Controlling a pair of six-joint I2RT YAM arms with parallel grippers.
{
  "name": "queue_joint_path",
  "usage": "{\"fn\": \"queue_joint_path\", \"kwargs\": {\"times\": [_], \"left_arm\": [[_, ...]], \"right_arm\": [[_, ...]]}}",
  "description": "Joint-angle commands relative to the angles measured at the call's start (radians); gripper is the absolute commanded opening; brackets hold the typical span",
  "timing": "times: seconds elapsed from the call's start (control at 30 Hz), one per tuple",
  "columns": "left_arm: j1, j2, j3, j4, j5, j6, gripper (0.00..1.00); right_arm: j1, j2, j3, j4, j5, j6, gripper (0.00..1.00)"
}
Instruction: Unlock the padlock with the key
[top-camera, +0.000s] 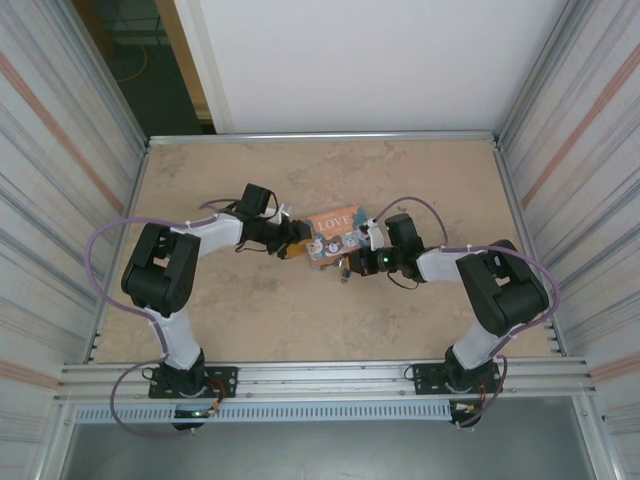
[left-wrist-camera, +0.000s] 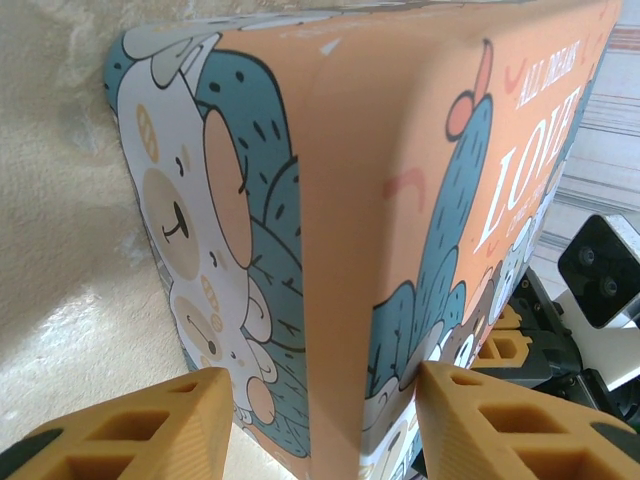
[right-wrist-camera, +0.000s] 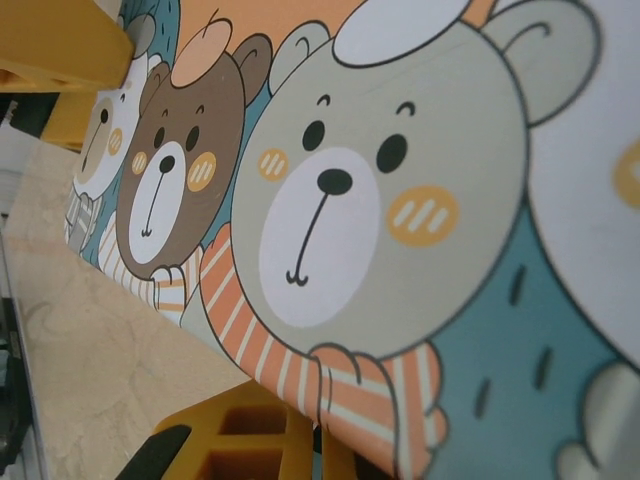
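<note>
**Container, one:** rectangular "LOVE" tin (top-camera: 333, 222), orange with cartoon bears and teal cacti, sitting near the centre of the tabletop (top-camera: 250, 320). Its contents are not showing.

**Padlock:** small, but visible beside the tin from overhead. It is just off the tin's near edge, by the right gripper's fingers.

**Grippers, two:**
- The left gripper (top-camera: 295, 238) is reaching in at the tin's 9 o'clock. Its orange fingers (left-wrist-camera: 150, 425) are straddling one end of the tin and pressing on both faces, clamping it.
- The right gripper (top-camera: 352, 255) is crowding the tin's 4 o'clock side. Its fingers are pressed together, right up against the bear-printed face. Whether anything is pinched between them cannot be told.

**Surroundings:**
- Two arms are bending inward from the 6 o'clock edge.
- Two purple cables (top-camera: 100, 240) are looping over the arms.
- Ribbed wall panels (top-camera: 50, 150) are standing at 3 and 9 o'clock.
- A white panel is closing off 12 o'clock.

**In the way:** both grippers are covering the tin's ends and near face.
</note>
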Motion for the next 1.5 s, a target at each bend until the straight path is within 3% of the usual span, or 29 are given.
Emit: {"fn": "queue_joint_path", "kwargs": {"times": [0.0, 0.77, 1.47], "left_arm": [[-0.003, -0.003, -0.038, -0.039, -0.042, -0.008, 0.51], [-0.047, -0.06, -0.13, 0.013, -0.07, -0.073, 0.51], [-0.046, -0.047, -0.128, 0.007, -0.076, -0.063, 0.52]], "right_arm": [[-0.02, -0.023, -0.034, 0.028, 0.024, 0.069, 0.03], [-0.034, 0.036, -0.115, 0.376, 0.132, 0.563, 0.0], [-0.02, 0.101, -0.081, 0.445, 0.179, 0.673, 0.0]]}}
